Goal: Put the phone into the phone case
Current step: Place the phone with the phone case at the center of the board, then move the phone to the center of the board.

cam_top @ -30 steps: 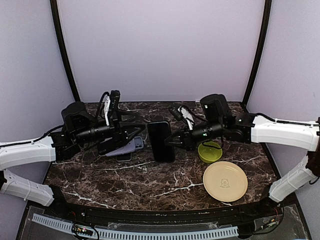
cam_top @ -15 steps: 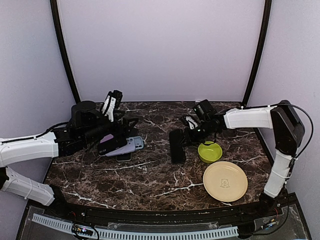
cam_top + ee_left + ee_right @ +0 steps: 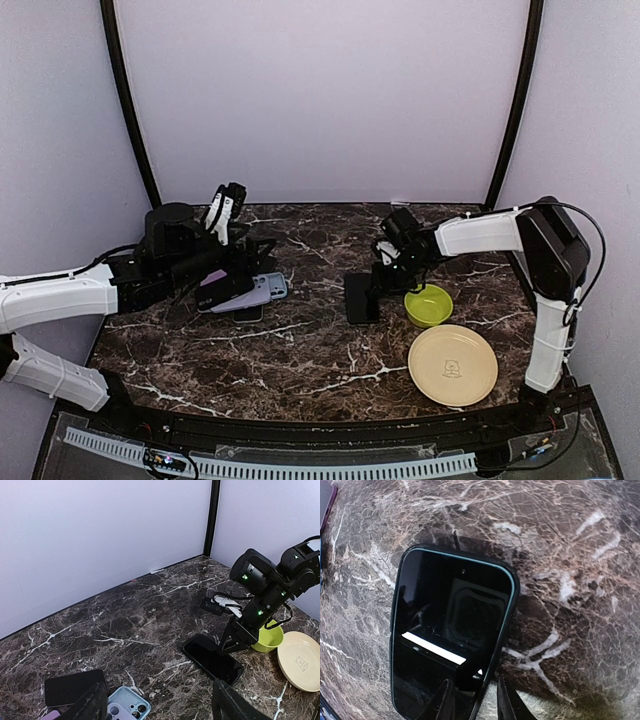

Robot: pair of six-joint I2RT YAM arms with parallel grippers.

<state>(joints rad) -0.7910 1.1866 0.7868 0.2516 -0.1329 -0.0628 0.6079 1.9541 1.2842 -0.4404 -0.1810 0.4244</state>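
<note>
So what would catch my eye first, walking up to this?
Probably the black phone, lying flat in the middle of the dark marble table, with the right gripper poised over one edge, its fingers astride it. After that, the bright green bowl and the cream plate on the right side, and a small heap of phone cases on the left side.
</note>
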